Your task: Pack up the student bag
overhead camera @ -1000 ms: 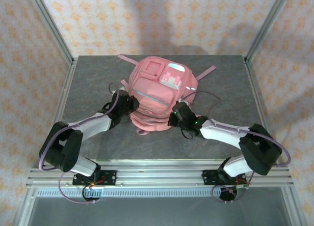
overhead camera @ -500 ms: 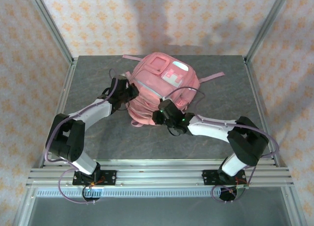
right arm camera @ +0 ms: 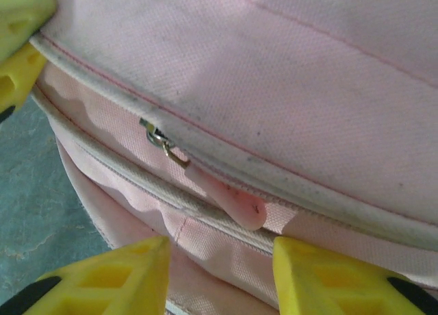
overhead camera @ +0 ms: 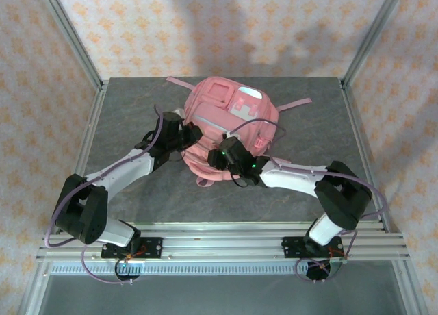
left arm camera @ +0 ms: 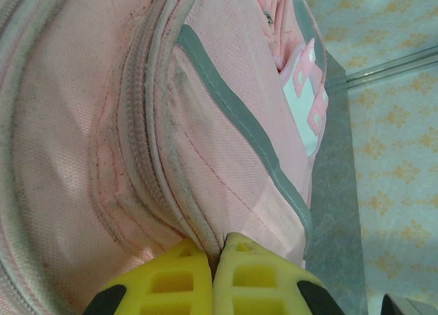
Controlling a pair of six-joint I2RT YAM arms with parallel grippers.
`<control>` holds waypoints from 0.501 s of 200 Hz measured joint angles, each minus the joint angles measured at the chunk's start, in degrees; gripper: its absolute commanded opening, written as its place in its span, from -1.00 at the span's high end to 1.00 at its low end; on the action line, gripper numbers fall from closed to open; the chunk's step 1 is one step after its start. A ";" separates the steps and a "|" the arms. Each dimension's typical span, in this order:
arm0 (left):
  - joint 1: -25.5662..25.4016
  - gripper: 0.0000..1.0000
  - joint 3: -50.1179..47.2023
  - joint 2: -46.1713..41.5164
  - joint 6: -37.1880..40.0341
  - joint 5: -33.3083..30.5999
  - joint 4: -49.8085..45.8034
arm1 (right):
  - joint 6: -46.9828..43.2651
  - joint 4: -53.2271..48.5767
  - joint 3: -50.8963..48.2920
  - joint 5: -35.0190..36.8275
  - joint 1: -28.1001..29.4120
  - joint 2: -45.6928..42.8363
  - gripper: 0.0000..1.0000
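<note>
The student bag [overhead camera: 229,113], big and pink with teal and white front patches, lies at the middle back of the table. My left gripper [overhead camera: 193,134] presses on its left side. In the left wrist view this gripper [left arm camera: 213,257] is shut, pinching a fold of the bag [left arm camera: 226,123] at its zip seam. My right gripper [overhead camera: 215,157] is at the bag's near edge. In the right wrist view it [right arm camera: 219,260] stands open around the seam of the bag [right arm camera: 274,68], its jaws apart. A pink zip pull [right arm camera: 229,200] hangs free just above them, under a metal slider [right arm camera: 156,135].
Pink straps [overhead camera: 294,104] trail from the bag onto the grey table [overhead camera: 137,192]. Slanted metal frame posts [overhead camera: 75,38] rise at both back corners. An aluminium rail [overhead camera: 219,243] runs along the near edge. Yellow fingers of the left gripper [right arm camera: 20,27] show top left in the right wrist view.
My right gripper has slid left along the bag's near edge and opened. The bag has turned and shifted slightly, and the left gripper has stayed shut on it.
</note>
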 measured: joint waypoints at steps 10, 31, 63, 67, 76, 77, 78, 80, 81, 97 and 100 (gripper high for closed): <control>0.00 1.00 -0.37 -0.20 -0.26 0.00 0.04 | 0.09 -0.02 0.00 0.24 0.00 -0.33 0.18; -0.26 1.00 -0.68 -0.39 -0.96 0.07 0.33 | 0.20 -0.26 -0.26 0.83 -0.02 -2.49 0.17; -0.63 1.00 -0.96 -0.42 -2.08 0.31 1.31 | 0.83 -0.17 -2.34 1.95 -0.07 -9.05 0.16; -0.63 1.00 -0.96 -0.42 -2.32 0.35 1.31 | 0.98 -0.20 -2.54 2.10 -0.11 -9.57 0.16; -0.63 1.00 -0.96 -0.42 -2.54 0.46 1.46 | 1.16 -0.17 -2.78 2.16 -0.31 -10.05 0.16; -0.63 1.00 -0.96 -0.42 -2.54 0.46 1.49 | 1.25 -0.13 -2.78 2.16 -0.33 -10.10 0.16; -0.63 1.00 -0.96 -0.42 -2.58 0.46 1.51 | 1.29 -0.15 -2.80 2.16 -0.33 -10.10 0.16; -0.63 1.00 -0.96 -0.42 -2.67 0.48 1.60 | 1.29 -0.15 -2.82 2.19 -0.37 -10.10 0.16; -0.63 1.00 -0.96 -0.42 -2.71 0.48 1.62 | 1.29 -0.17 -2.82 2.19 -0.39 -10.08 0.16; -0.63 1.00 -0.96 -0.52 -3.06 0.57 2.12 | 1.53 -0.20 -3.08 2.16 -0.74 -9.64 0.18; -0.63 1.00 -0.96 -0.55 -3.23 0.59 2.19 | 1.55 -0.22 -3.10 2.12 -0.79 -9.46 0.18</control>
